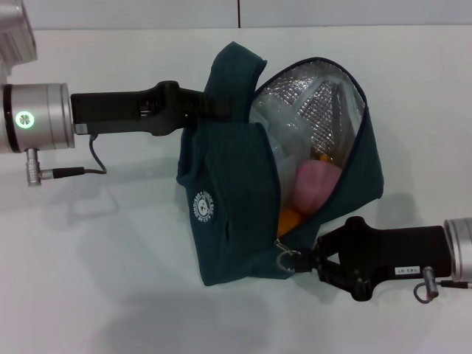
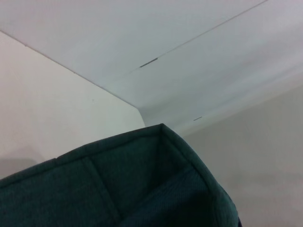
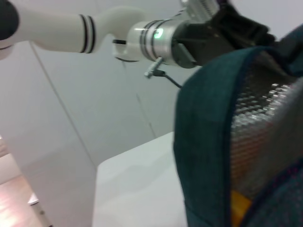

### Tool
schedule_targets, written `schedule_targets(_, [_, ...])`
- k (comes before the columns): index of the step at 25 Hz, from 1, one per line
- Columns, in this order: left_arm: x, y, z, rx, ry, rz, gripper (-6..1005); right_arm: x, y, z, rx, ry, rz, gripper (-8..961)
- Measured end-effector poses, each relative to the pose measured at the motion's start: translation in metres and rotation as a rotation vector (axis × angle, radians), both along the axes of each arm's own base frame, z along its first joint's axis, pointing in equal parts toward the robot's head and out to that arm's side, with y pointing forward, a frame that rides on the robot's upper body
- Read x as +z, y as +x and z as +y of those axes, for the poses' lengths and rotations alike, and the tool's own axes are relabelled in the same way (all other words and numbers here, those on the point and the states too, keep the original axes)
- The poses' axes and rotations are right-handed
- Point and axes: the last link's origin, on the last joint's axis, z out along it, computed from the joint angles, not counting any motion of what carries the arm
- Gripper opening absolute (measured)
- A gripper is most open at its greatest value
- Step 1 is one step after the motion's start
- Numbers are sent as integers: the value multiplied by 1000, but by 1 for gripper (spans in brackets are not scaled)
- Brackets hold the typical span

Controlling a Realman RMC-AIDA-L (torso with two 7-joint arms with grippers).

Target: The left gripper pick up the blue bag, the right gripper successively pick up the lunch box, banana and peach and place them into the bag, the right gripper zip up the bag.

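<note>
Right gripper, black, nearest the robot: reaches in from the right at the bag's lower corner, its fingertips meeting the silver ring zip pull; whether the jaws are clamped on it cannot be told

Large dark teal-green fabric lunch bag: resting on the white table, tipped on its side with the mouth facing right. Zip open; flap folded back, showing quilted silver foil lining. Small round white logo on the outer panel. One loop handle rises at the top

Contents, seen through the opening: small round pink toy peach; a yellow-orange piece of the banana below it; clear plastic edge of the lunch box behind, mostly hidden

Left gripper, black, farther back: comes in from the left at the bag's upper side, fingers buried in the fabric near the handle; jaws clamped on it
</note>
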Motion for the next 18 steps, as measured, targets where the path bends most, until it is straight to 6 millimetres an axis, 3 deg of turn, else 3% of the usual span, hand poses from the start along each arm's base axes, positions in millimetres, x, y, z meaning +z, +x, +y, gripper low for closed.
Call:
schedule_targets(6, [0,0,0,1,4,1,59,0,-8,-1,33,-41,10,4])
schedule_targets(18, [0,-1,1,4,10,4,61,1,-1,-6,-6,-42,15,5])
